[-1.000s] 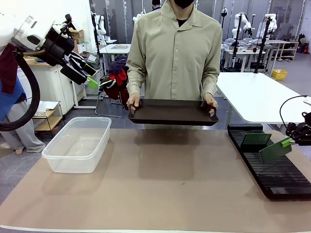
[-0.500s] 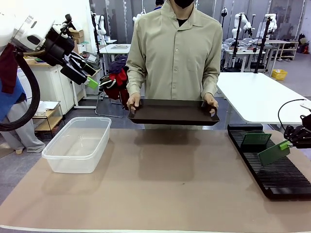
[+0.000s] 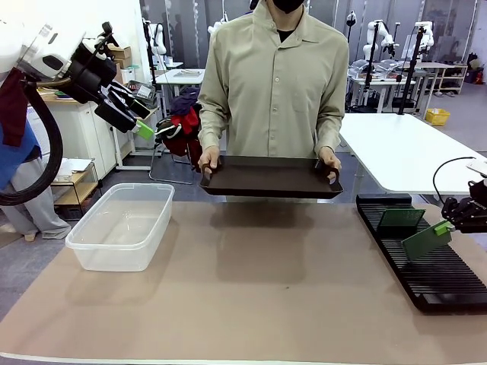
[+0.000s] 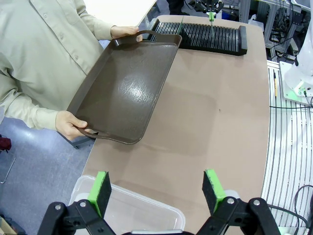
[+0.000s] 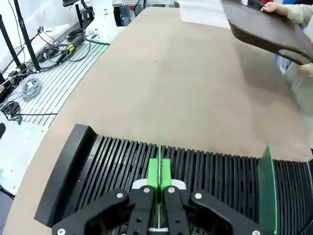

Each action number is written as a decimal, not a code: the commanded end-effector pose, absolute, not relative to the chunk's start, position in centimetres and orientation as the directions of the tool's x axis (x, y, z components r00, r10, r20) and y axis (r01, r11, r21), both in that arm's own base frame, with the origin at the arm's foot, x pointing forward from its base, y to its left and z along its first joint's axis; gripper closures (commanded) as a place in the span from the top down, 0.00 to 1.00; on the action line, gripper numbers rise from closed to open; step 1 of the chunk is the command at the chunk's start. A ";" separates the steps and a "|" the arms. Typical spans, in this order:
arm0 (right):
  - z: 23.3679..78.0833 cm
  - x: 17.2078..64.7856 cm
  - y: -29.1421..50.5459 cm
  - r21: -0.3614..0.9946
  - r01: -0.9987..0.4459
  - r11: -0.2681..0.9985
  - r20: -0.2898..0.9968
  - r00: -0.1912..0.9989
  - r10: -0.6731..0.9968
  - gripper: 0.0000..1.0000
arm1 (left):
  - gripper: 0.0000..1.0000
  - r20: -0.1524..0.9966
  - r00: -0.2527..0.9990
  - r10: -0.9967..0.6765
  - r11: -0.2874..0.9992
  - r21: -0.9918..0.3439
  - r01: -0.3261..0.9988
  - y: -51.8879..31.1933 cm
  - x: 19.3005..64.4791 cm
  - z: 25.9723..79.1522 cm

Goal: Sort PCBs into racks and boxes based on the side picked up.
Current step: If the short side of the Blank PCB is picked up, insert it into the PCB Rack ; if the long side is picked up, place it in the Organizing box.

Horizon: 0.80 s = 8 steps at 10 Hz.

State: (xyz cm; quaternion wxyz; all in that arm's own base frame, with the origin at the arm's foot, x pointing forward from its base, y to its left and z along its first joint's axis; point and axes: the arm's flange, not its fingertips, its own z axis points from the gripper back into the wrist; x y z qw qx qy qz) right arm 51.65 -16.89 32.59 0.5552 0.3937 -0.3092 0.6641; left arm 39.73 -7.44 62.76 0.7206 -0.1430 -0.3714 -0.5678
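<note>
Brown table (image 3: 259, 304): clear tub (image 3: 122, 226) L, black rack (image 3: 426, 258) R.

A person in a pale olive button shirt (image 3: 275, 80) stands at the far side of the counter (image 3: 251, 296), whose top is a plain brown mat. The person carries a dark brown serving tray (image 3: 270, 176) by its end handles, level and raised above the far edge of the counter; nothing lies in its glossy bed. Behind, a white table (image 3: 403, 152) stands to one side. Bundled cables (image 5: 29, 88) lie on a ribbed grey metal bench top beside the counter.
</note>
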 end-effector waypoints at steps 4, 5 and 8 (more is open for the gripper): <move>31.9 53.0 -16.5 -0.018 -0.987 -0.159 0.882 -0.091 0.463 0.02 | 1.00 0.707 0.068 -0.704 0.303 0.213 0.929 -7.4 39.8 62.5; 31.8 53.0 -16.5 -0.006 -0.985 -0.173 0.878 -0.088 0.470 0.02 | 1.00 0.707 0.068 -0.704 0.303 0.213 0.929 -7.4 39.8 62.5; 31.2 52.3 -16.6 0.010 -0.985 -0.171 0.869 -0.076 0.489 0.02 | 1.00 0.707 0.068 -0.704 0.303 0.213 0.929 -7.4 39.8 62.5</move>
